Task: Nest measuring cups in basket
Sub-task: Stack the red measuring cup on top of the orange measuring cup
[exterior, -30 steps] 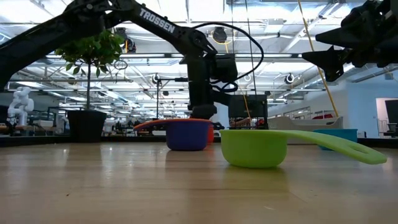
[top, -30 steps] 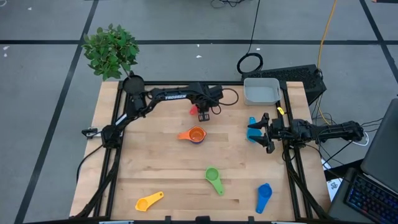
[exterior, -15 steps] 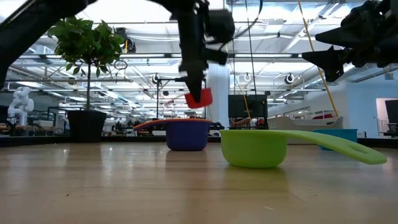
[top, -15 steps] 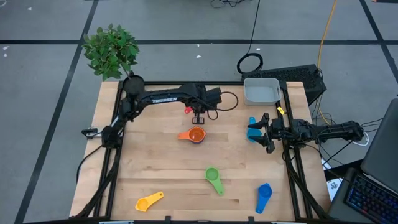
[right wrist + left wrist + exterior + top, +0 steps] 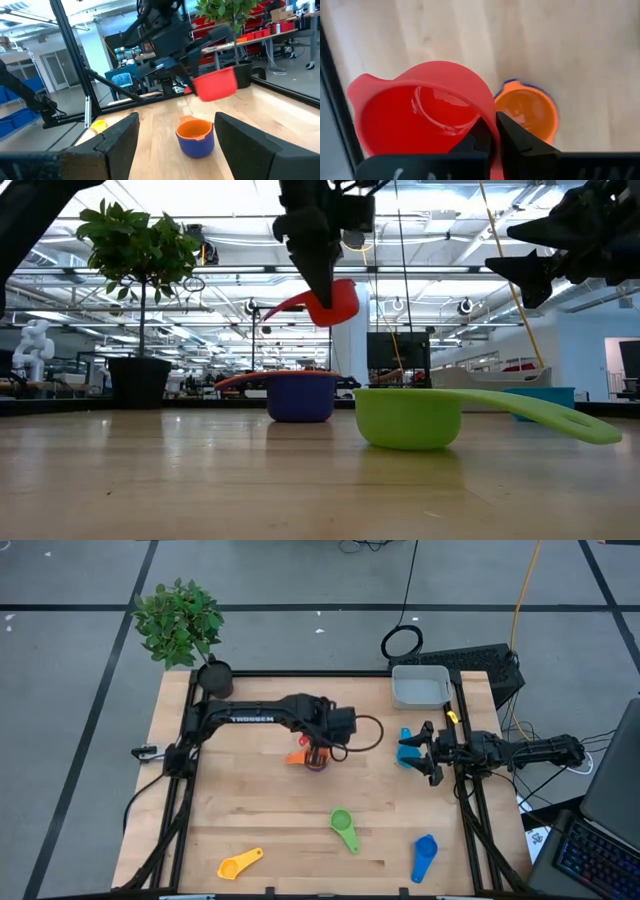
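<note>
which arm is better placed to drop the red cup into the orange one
Left. Its tool is shut on the red cup, held in the air above the orange cup, which sits nested in a blue cup. The right tool is open at the table's right edge, empty.

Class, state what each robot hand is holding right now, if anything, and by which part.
The left hand pinches the red measuring cup by its bowl rim, held in the air. The right hand is open and holds nothing.
</note>
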Controlling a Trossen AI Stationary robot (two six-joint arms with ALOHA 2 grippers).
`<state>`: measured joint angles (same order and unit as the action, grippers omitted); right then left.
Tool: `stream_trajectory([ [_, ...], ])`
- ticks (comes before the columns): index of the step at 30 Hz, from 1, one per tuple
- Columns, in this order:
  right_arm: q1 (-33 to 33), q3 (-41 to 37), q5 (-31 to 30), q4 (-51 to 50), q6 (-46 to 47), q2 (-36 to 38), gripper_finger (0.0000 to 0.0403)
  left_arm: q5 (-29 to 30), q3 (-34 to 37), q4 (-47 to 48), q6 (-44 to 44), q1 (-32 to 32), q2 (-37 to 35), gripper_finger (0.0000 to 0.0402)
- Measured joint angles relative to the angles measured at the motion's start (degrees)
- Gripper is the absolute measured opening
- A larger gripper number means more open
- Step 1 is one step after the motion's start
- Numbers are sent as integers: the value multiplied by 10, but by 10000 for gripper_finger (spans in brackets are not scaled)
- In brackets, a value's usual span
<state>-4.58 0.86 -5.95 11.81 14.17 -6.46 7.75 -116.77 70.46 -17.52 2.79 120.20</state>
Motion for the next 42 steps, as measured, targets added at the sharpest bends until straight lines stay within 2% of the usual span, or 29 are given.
stream_trajectory([
  [8,0,0,0,1,1,0,252,-4,0,70,16,-29,4,11],
  [11,0,0,0,2,1,0,252,-6,0,69,17,-28,4,13],
  [18,0,0,0,4,15,0,252,-89,0,75,11,-29,19,11],
  [32,0,0,0,-1,28,0,252,-77,0,106,-17,-37,81,12],
  [42,0,0,0,-1,28,0,252,-72,0,100,21,-30,81,86],
])
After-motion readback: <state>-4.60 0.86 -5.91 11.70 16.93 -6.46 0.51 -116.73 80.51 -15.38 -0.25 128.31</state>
